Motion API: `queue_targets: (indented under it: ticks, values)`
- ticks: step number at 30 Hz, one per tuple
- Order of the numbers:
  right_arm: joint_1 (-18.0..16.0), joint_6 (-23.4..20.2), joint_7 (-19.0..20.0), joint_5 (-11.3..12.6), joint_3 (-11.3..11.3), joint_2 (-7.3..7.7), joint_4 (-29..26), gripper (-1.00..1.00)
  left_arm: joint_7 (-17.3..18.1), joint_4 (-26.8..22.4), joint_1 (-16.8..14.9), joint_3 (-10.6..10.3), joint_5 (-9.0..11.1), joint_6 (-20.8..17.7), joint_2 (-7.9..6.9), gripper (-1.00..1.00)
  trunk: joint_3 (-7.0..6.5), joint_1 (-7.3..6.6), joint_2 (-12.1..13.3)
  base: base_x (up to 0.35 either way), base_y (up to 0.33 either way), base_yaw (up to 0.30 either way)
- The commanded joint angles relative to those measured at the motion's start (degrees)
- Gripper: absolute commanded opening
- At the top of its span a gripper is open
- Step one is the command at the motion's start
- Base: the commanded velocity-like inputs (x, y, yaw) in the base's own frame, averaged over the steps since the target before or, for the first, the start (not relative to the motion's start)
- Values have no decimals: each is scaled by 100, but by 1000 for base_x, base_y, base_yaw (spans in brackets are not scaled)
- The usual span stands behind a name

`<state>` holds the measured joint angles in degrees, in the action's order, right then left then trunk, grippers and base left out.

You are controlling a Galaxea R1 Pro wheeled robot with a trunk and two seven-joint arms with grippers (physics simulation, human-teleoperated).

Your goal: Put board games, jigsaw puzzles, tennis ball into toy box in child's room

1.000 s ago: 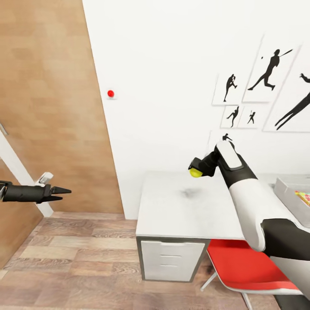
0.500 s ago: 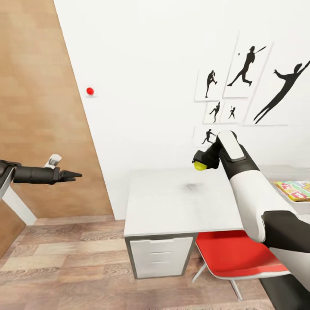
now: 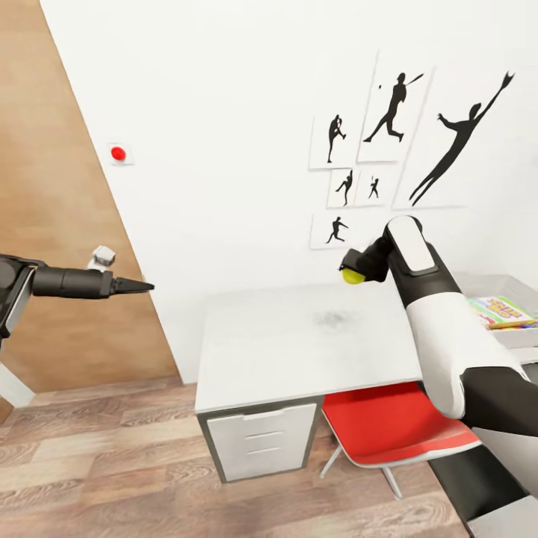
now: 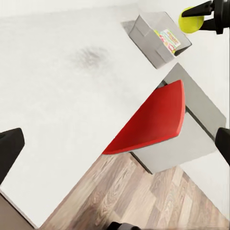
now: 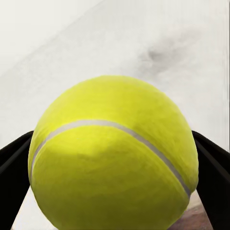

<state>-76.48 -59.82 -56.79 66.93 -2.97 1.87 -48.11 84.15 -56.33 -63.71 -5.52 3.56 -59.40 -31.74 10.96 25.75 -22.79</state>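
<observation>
Though round and so without a long axis, ball (image 3: 353, 276) shows its white seam curving across the face in the right wrist view (image 5: 115, 163). Hangs above the counter (image 3: 299, 351), over its rear part near the wall, clear of the surface and of the dark smudge beneath. Pinched between the right fingers (image 3: 357, 270), one black finger (image 5: 14, 167) pressed against each side of it. Toy box (image 3: 515, 299) sits at the far right end of the counter, long side running away from the wall, with one bright game (image 3: 499, 310) lying flat inside. Between ball and box, bare counter, partly hidden by the right arm. Front edge overhangs a drawer unit (image 3: 261, 441) and a red chair (image 3: 396, 426) tucked under. Left fingers (image 3: 142, 285) spread wide open, holding nothing, out over wooden floor (image 3: 112, 463), well apart from the counter's left edge.
</observation>
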Motion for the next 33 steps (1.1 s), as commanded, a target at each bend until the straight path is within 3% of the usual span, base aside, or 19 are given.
queue_targets:
  ticks: [1,5,12,21,33]
  values:
    - [-7,-18,-58,56,-25,9,-62,-100,101,-34,-8,-18,28,-60,-21,100,20,4,-13,5,0,-200]
    - [-4,-18,-59,56,-22,30,-142,-100,299,-107,-9,11,31,-60,-49,100,47,4,-13,9,0,-208]
    - [1,-18,-59,57,8,220,-298,-100,349,-132,-10,38,40,-55,-16,100,86,4,-13,2,-12,-227]
    - [-3,-18,-54,62,21,319,-526,-100,347,-139,-10,20,40,-55,9,100,145,4,-13,39,-146,-206]
    - [-8,-18,-51,57,33,322,-558,-100,339,-150,-10,16,32,-54,21,100,235,4,-13,194,-102,-150]
